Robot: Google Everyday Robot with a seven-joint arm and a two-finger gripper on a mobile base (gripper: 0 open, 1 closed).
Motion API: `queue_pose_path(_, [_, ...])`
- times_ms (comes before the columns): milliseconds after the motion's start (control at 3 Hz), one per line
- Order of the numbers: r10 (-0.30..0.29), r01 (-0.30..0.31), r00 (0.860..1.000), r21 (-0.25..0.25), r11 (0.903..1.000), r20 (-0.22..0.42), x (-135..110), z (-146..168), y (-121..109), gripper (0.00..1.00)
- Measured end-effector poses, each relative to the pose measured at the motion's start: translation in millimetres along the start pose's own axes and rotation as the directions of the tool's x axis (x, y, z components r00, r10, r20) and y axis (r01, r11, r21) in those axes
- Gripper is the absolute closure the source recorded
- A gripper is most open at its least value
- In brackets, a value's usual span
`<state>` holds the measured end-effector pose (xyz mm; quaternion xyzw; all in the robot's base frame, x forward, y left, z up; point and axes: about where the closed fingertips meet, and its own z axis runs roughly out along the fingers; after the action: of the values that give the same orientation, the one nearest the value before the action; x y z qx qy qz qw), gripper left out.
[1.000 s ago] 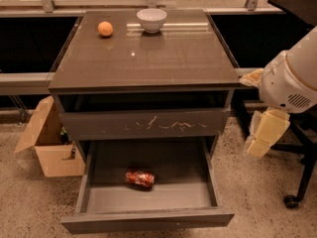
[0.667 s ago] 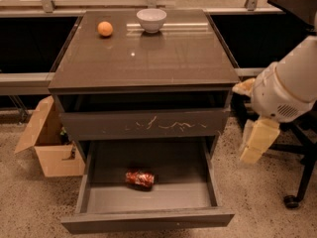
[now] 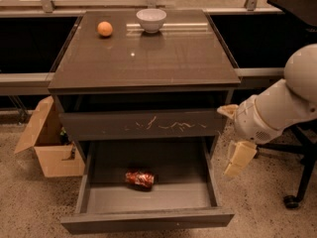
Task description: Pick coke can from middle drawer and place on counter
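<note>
— Where's the coke can point(image 3: 140, 179)?
— On its side in the open middle drawer point(image 3: 148, 221), left of centre.
— The gripper point(image 3: 233, 135)?
— Right of the drawer, higher up, jaws apart, empty, well apart from the can.

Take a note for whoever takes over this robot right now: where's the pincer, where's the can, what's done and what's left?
Pincer: hanging outside the middle drawer, off its right side, not on the can.
Can: lying on its side on the drawer floor, a little left of centre.
Counter: holds an orange at the back left and a white bowl at the back.
Done: the drawer is open.
Left: reach in, grip the can, lift it out and set it on the counter.
</note>
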<state>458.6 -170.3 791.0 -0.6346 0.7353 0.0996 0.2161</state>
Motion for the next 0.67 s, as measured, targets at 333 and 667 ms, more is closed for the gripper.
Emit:
queue_pose_path(333, [-0.009,0.01,0.999,-0.027,0.9996,0.046,3,34,-3,0.0])
queue_pose_path(667, [0.006,0.001,0.995,-0.068,0.9977,0.1,1,70,-3,0.0])
